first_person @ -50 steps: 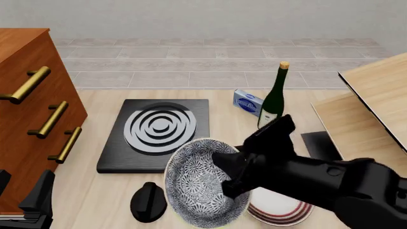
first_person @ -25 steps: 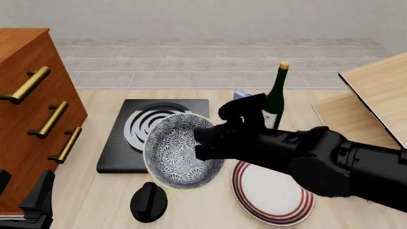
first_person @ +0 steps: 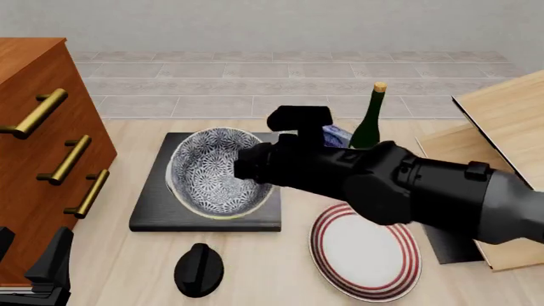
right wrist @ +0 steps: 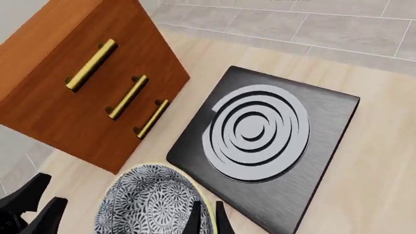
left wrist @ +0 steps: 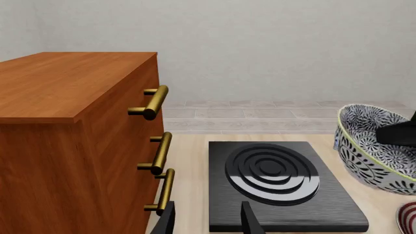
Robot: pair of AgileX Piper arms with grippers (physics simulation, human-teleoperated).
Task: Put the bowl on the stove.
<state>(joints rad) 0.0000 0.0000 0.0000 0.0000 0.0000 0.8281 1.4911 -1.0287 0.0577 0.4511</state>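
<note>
Bowl point(first_person: 214, 171) is gripped at its 3 o'clock rim by the right pincer point(first_person: 248, 169), jaws closed on it, held tilted over the stove point(first_person: 153, 207). Left pincer point(first_person: 38, 268), at 7 o'clock, sits parted and empty.

I see bright, even, flat render light on all views, everything sharp, no blur or edge warp, soft faint shadows only, pale sheen on the stove point(left wrist: 279, 187) rings, right arm point(first_person: 408, 185) reads near solid black, detail lost, no glare elsewhere
</note>
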